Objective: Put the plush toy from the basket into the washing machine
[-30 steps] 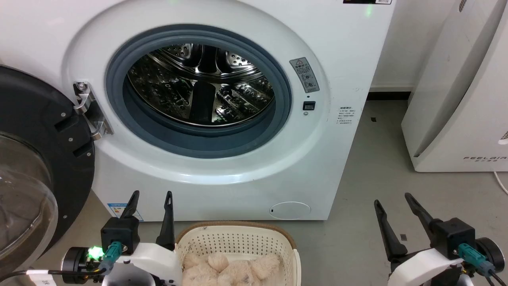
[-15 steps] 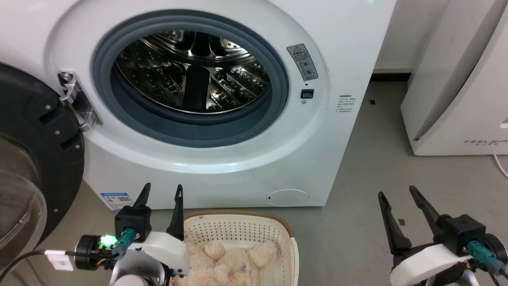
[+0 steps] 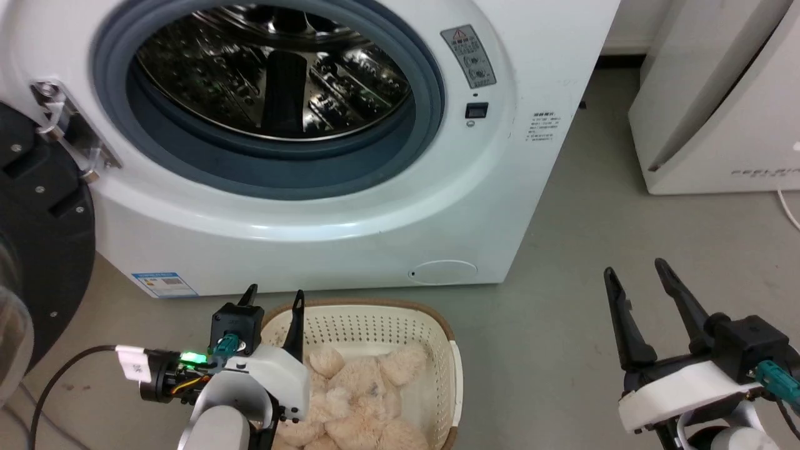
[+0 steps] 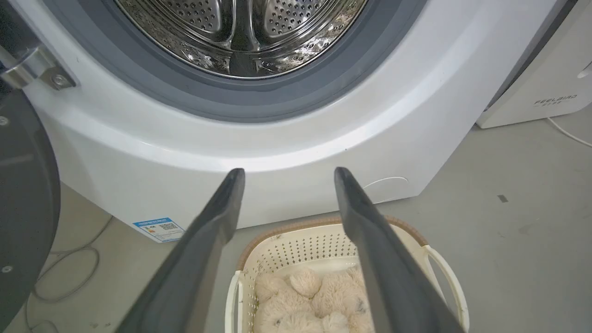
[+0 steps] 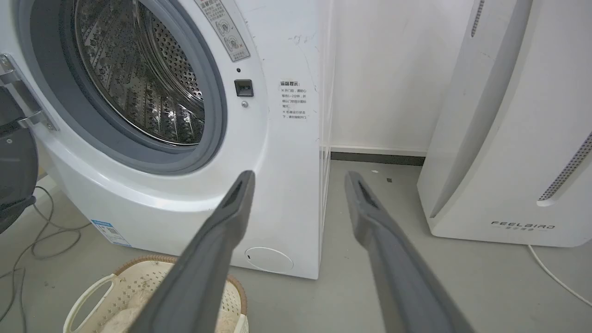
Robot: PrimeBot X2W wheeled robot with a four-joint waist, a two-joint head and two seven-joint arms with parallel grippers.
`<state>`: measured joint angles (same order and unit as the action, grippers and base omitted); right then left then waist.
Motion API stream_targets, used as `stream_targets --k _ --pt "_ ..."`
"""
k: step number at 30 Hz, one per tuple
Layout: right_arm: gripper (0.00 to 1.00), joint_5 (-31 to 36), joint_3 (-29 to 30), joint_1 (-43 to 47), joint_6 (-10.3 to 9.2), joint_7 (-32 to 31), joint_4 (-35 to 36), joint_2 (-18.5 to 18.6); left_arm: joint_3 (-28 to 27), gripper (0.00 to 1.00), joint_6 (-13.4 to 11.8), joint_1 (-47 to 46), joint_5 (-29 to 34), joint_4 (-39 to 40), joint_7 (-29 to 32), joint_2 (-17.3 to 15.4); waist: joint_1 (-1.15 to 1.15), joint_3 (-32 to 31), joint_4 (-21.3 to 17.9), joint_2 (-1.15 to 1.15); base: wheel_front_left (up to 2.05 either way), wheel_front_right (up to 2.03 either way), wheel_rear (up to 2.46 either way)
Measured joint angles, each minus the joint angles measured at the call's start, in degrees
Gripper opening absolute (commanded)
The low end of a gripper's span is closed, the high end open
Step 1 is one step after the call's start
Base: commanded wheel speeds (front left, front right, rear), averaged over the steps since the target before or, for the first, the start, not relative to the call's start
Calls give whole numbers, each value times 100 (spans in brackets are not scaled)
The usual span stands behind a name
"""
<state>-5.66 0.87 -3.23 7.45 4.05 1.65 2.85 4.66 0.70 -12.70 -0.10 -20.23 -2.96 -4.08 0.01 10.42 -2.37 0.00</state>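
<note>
A smooth grey floor [image 3: 562, 294] carries everything. A large white front-loading washing machine [image 3: 500, 187] stands on it. Directly in front of the machine's base, close to it but not touching, sits an oval cream perforated plastic basket [image 3: 375, 328] with a brown woven-look rim. To the machine's right in the head view, across a strip of bare floor, stands a white slanted-front appliance [image 3: 719, 125] with a thin white cord [image 3: 789, 211] trailing beside it. Left of the machine's base, thin grey cables [image 4: 69, 250] loop loosely.
</note>
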Motion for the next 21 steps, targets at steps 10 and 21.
stream_targets --k 10,21 --pt "100 -185 32 -195 0 118 98 0 282 100 101 -377 118 -641 413 -198 0 578 -144 0 0 0 0" --pt "100 -316 63 -441 0 233 264 0 678 100 236 -807 254 -1283 1006 -408 1 1294 -276 0 0 0 0"
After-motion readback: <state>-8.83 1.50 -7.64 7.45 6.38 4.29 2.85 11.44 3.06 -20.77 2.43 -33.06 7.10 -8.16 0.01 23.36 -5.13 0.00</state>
